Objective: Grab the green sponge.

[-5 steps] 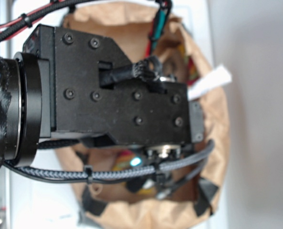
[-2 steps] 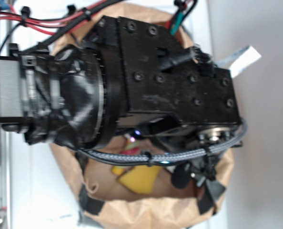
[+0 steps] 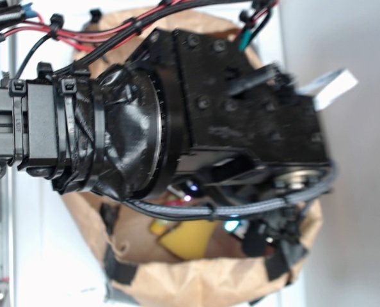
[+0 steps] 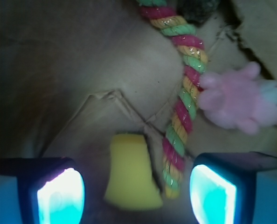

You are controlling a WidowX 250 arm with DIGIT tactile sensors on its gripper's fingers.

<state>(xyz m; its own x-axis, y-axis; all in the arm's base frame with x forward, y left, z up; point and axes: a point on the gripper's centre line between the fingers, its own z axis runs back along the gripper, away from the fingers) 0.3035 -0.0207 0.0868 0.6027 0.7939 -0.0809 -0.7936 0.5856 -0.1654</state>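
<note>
The green sponge (image 4: 131, 172), a flat yellow foam wedge, lies on the brown paper floor of the bag. In the wrist view it sits between my two glowing fingertips, a little ahead of them and apart from both. My gripper (image 4: 136, 193) is open and empty, jaws wide. In the exterior view the sponge (image 3: 187, 238) shows below the black arm; parts of the gripper's fingers show just right of it.
A red-yellow-green twisted rope (image 4: 180, 100) runs down just right of the sponge, its end close to my right fingertip (image 4: 213, 193). A pink plush bunny (image 4: 236, 100) lies at the right. The brown paper bag's walls (image 3: 209, 281) ring everything.
The arm has swung and shifted right over the bag, uncovering the yellow sponge below it. In the last moment it moved only slightly.
</note>
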